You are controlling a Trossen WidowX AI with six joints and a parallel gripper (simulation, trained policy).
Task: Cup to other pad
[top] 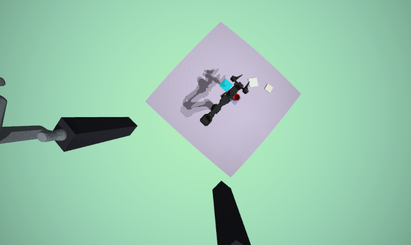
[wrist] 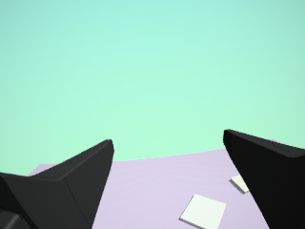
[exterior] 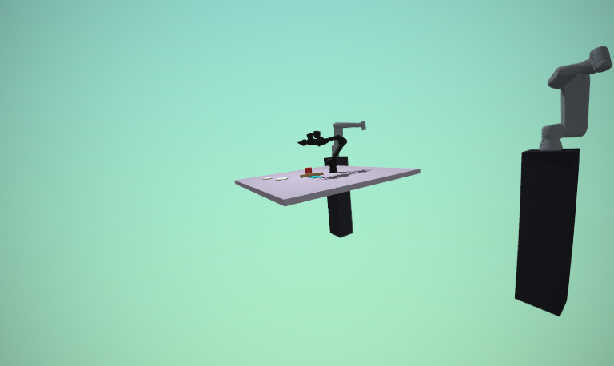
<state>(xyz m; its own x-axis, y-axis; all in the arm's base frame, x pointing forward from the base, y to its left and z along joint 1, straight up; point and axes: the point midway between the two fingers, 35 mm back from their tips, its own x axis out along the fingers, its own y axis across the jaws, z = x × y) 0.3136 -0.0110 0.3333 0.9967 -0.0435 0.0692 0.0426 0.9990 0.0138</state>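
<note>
The red cup stands upright beside the arm. A blue pad shows at its lower edge in the top view. The marbles cannot be made out. A cyan pad lies on the other side of the arm, partly in shadow. My gripper is wide open with nothing between its fingers. It is high above the table, reaching out beyond the cup and both pads. The cup and pads are out of the wrist view.
A low brown bar lies by the cup and cyan pad. Two pale tiles, a larger one and a smaller one, lie farther out. Grey arms on black pedestals stand off the table.
</note>
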